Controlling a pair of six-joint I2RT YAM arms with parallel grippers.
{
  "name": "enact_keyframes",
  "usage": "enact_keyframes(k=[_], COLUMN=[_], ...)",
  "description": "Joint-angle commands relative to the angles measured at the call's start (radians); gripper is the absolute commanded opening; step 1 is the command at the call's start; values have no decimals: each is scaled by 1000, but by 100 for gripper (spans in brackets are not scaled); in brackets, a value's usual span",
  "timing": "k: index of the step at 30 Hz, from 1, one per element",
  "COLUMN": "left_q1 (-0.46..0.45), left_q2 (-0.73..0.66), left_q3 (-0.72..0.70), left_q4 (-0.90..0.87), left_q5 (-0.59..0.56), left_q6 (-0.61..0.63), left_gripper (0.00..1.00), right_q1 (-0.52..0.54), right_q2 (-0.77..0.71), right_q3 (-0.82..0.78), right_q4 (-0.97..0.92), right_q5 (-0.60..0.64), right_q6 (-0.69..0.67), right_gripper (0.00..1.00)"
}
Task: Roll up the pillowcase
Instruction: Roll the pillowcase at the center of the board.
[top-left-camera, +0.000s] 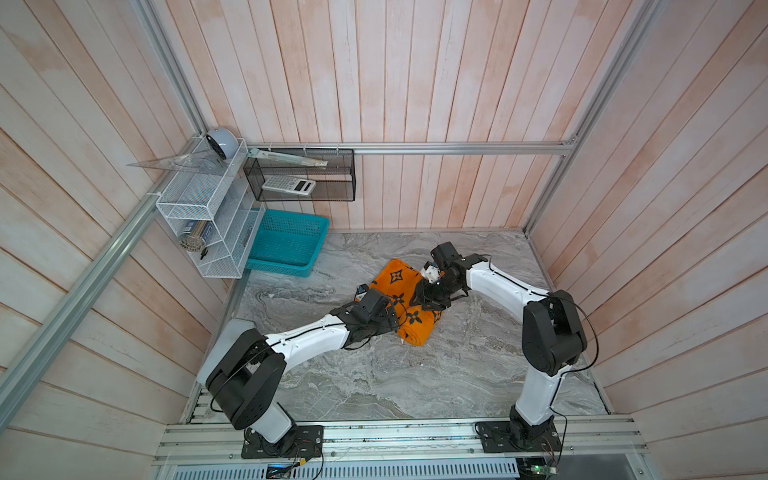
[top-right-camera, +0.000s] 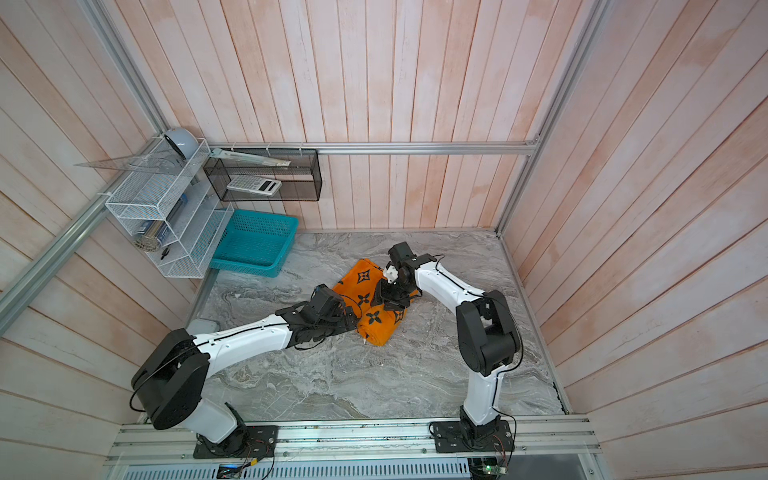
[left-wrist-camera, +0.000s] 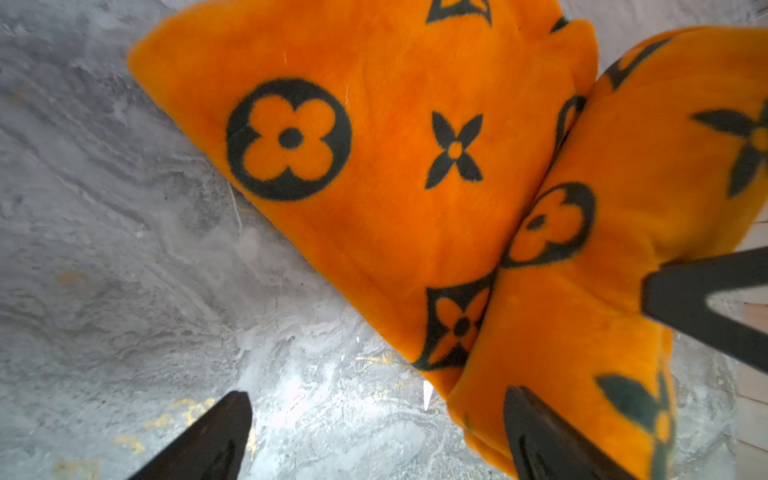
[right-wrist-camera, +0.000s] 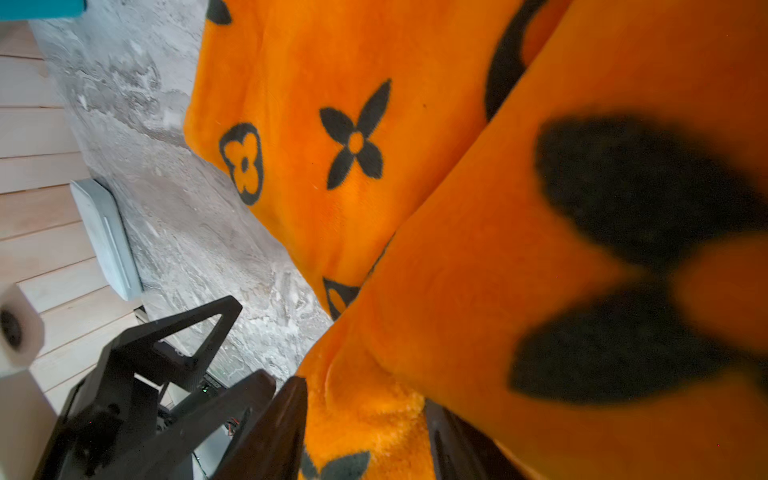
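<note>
The orange pillowcase (top-left-camera: 398, 277) with black flower prints lies mid-table on the marble top, its near part rolled into a thick roll (top-left-camera: 417, 328) and its far part flat. My right gripper (right-wrist-camera: 365, 415) reaches down onto the roll from the right and is half open; it also shows in both top views (top-left-camera: 432, 302) (top-right-camera: 388, 301). My left gripper (left-wrist-camera: 374, 419) stands wide open at the roll's left end (top-right-camera: 349, 318). One of its fingers (left-wrist-camera: 536, 432) is against the roll and the other hangs over bare marble.
A teal mesh basket (top-left-camera: 286, 243) sits at the back left of the table beside a white wire shelf (top-left-camera: 208, 220). A black mesh wall basket (top-left-camera: 299, 174) holds a calculator. A grey flat pad (top-right-camera: 203, 326) lies at the table's left edge. Plank walls enclose the table.
</note>
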Motion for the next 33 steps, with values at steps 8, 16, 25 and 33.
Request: enact_keyframes(k=[8, 16, 25, 33], left_q1=[0, 1, 18, 22], left_q2=[84, 219, 269, 286], left_q3=[45, 76, 57, 27], left_q4=[104, 159, 184, 202], left_q5=[-22, -63, -69, -48], left_q6=[25, 27, 27, 17], left_gripper=[100, 100, 100, 100], right_q1=[2, -5, -115, -184], right_q2=[102, 99, -142, -243], right_q3=[59, 75, -140, -371], right_q4=[104, 111, 282, 272], right_q5=[-35, -39, -144, -167], right_q6=[92, 112, 164, 72], right_gripper=[52, 52, 63, 68])
